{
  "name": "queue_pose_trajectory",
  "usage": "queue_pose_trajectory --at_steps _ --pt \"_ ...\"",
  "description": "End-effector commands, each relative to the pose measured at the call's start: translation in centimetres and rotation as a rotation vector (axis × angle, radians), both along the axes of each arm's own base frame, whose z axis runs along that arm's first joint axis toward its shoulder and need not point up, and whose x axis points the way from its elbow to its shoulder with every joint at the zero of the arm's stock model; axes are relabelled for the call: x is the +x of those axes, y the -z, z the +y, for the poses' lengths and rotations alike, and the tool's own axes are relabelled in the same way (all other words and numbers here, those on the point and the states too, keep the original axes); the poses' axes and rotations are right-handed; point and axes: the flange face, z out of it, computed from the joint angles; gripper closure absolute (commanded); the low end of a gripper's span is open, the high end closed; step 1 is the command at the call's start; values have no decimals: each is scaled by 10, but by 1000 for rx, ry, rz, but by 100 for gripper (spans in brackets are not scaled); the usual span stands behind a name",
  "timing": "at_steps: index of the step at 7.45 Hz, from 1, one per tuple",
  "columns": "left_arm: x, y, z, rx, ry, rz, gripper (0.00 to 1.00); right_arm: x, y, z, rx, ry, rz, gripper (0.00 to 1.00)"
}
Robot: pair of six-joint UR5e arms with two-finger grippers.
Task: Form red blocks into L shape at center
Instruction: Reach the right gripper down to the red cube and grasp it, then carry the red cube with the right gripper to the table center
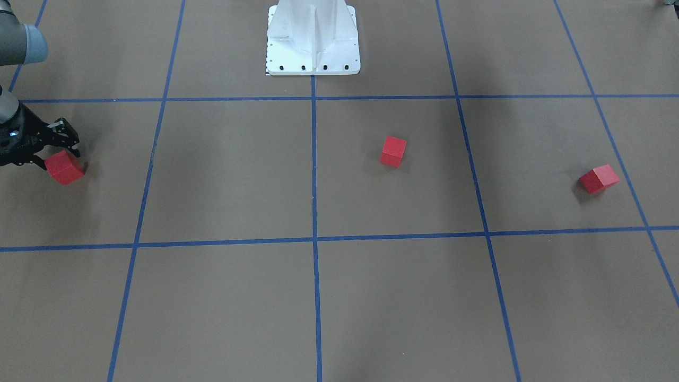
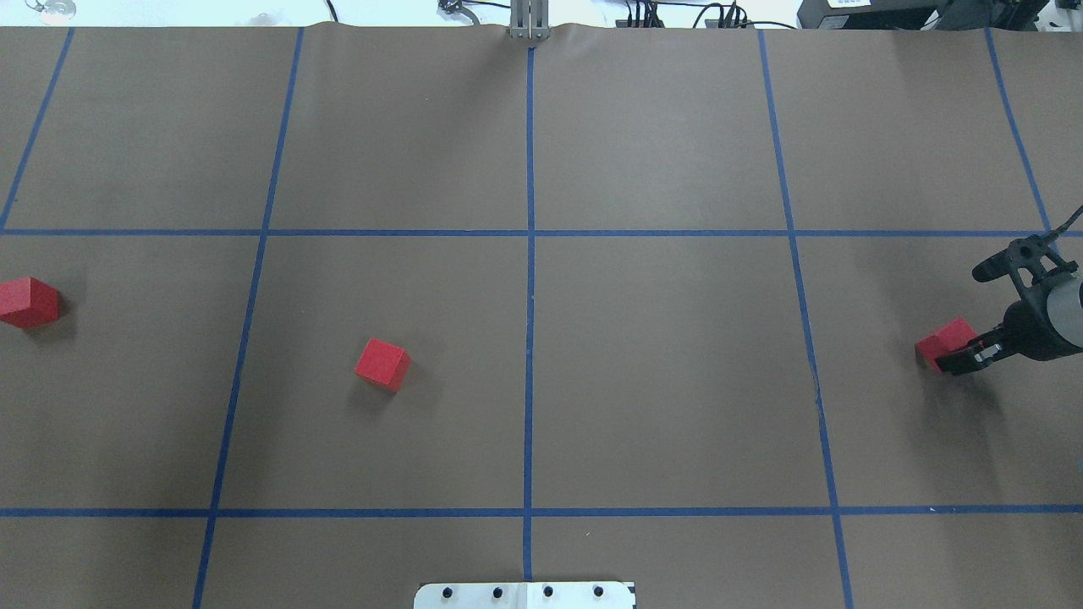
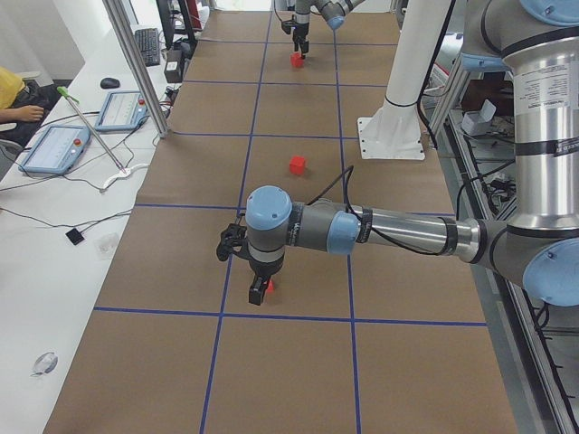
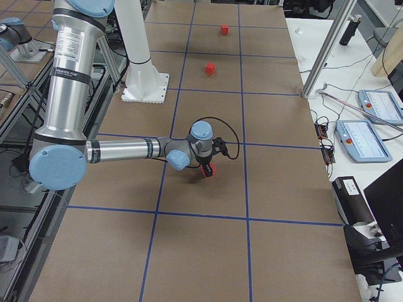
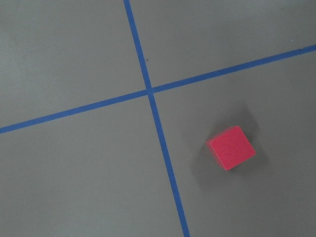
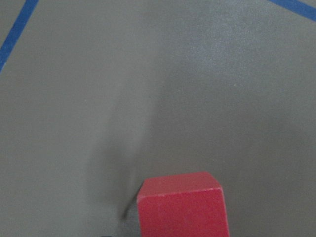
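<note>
The right fingers (image 2: 960,362) are closing around one small matte red cube (image 2: 942,342) at the far right of the brown tabletop (image 2: 660,381). A second red cube (image 2: 382,364) sits left of the centre blue tape line (image 2: 530,372), and the third red cube (image 2: 30,302) lies far left. I cannot tell whether the left fingers (image 3: 257,291) are clenched.
</note>
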Motion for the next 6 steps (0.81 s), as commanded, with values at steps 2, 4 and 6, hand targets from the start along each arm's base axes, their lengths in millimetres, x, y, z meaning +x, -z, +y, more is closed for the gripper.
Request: queue_pose_trajectory --at_steps 2,4,6 --pt "0 0 0 -1 0 -2 0 -9 41 -13 45 0 -50 100" --pt "0 -1 0 -5 1 -1 0 -45 106 -59 -44 -114 -101 100" --pt "0 0 -1 -3 2 -1 0 -99 200 -107 -148 -155 -69 100"
